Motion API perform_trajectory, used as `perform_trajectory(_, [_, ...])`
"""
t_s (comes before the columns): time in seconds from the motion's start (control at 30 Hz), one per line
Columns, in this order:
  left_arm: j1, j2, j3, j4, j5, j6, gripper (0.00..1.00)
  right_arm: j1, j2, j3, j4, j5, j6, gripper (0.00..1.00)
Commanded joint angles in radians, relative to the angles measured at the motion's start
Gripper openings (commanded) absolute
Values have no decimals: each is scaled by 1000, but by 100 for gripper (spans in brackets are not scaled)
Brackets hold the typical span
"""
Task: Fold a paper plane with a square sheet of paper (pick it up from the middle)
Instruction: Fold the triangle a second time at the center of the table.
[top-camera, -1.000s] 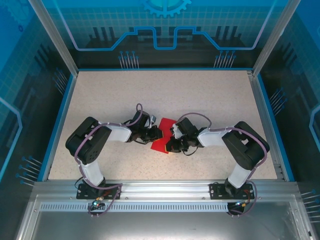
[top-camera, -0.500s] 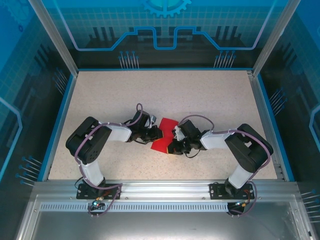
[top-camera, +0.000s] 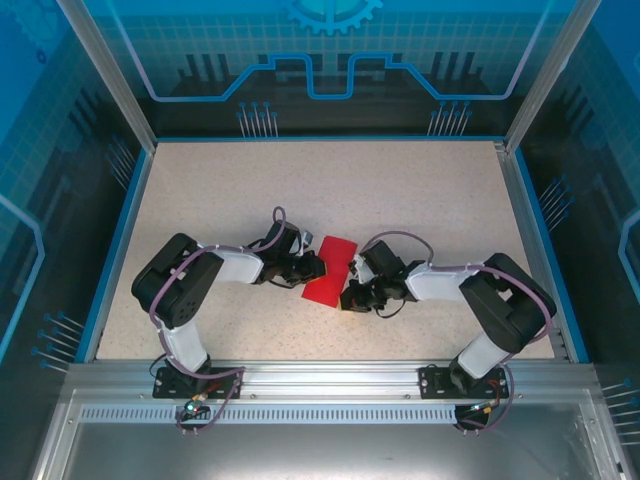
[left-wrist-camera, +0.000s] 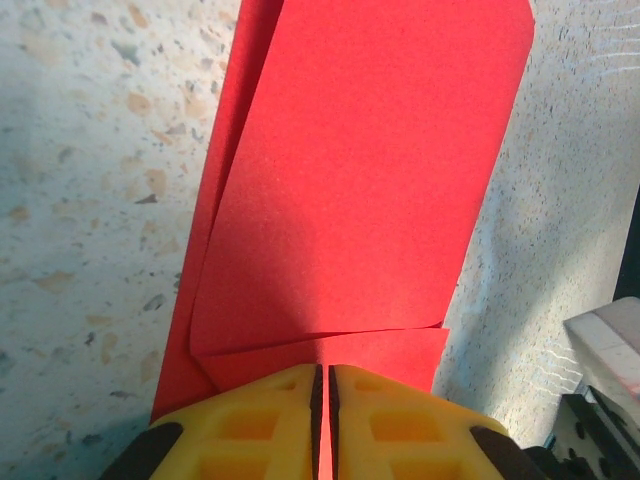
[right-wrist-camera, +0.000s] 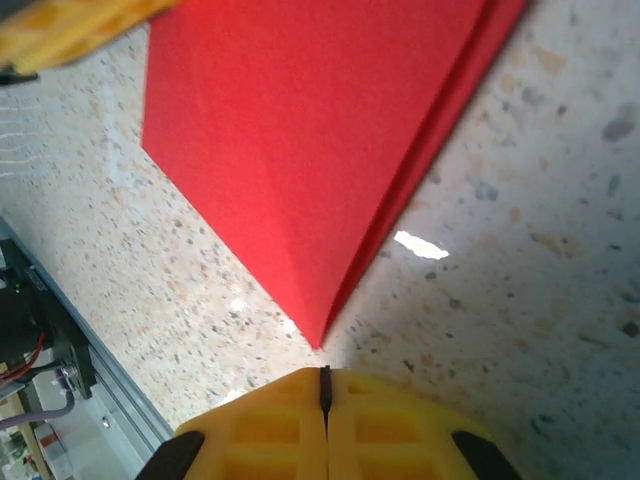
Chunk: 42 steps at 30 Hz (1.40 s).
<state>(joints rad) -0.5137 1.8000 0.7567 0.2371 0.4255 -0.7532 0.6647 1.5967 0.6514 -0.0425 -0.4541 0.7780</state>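
Red paper (top-camera: 331, 268), folded into a narrower shape with one pointed corner, is lying in the middle of the table (top-camera: 420, 190). The left jaws are holding it down from above. The right jaws are closed and empty, just beside the pointed corner. It seems a crease is being flattened; the next move is calling for a careful press along the fold.

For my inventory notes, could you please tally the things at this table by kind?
Red sheet of paper, partly folded: 1
Robot arms: 2, the left arm and the right arm
Total: 3
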Motion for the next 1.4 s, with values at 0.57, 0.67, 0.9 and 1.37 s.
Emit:
perform_trajectory(0.57, [-3,38,-12,-65,-43,8,15,8,203,144,57,28,69,6])
perform_trajectory(0.67, [-3,41,-13,-62,-47,6,15,9,168,115,43,20,49,6])
perform_trajectory(0.9, [-3,47,-9,-64,-48,1,14,29,100,58,34,-34,2,8])
perform_trajectory(1.37, [-6,19,-10,-53,-27,-7,17,-88,-78,-84,56,46,37,21])
